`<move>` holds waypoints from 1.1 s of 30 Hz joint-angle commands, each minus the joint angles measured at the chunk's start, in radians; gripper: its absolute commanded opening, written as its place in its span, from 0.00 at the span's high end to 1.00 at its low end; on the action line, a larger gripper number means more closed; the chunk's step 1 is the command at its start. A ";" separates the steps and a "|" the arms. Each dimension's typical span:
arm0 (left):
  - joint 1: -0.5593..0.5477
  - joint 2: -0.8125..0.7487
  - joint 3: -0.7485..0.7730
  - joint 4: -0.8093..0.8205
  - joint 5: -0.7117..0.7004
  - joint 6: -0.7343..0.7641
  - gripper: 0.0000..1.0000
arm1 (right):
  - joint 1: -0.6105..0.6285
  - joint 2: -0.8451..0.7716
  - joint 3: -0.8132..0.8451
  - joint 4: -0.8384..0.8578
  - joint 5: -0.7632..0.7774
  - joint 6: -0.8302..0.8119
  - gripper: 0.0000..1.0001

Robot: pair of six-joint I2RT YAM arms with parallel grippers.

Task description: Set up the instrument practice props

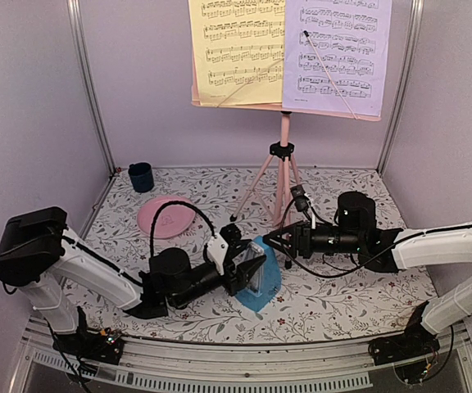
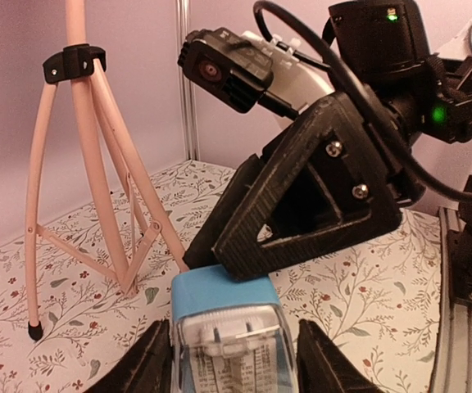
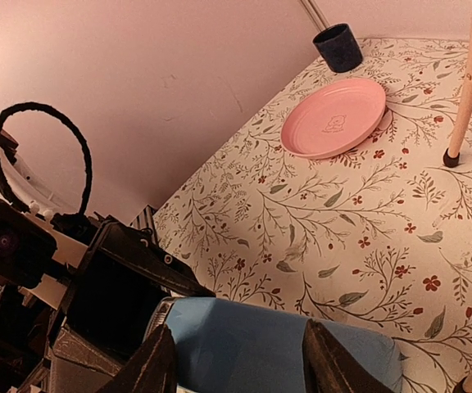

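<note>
The pink music stand (image 1: 284, 155) stands at the back with the yellow sheet (image 1: 236, 49) and the lavender sheet (image 1: 334, 49) on its desk. Its legs also show in the left wrist view (image 2: 84, 147) and one leg in the right wrist view (image 3: 469, 82). The blue metronome (image 1: 265, 286) is on the floral table in front of the stand. My left gripper (image 1: 248, 266) is part open around it, with the fingers either side of its clear front (image 2: 228, 327). My right gripper (image 1: 273, 244) is open, its fingers spread just over the metronome's top (image 3: 252, 348).
A round pink plate (image 1: 165, 216) lies left of the stand and shows in the right wrist view (image 3: 334, 119). A dark blue cup (image 1: 141, 176) stands in the back left corner. Walls close in on three sides. The stand's legs are just behind both grippers.
</note>
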 commanded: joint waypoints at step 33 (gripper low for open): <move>-0.036 0.004 0.010 -0.081 0.045 0.019 0.84 | 0.027 0.043 0.074 -0.262 -0.043 0.055 0.33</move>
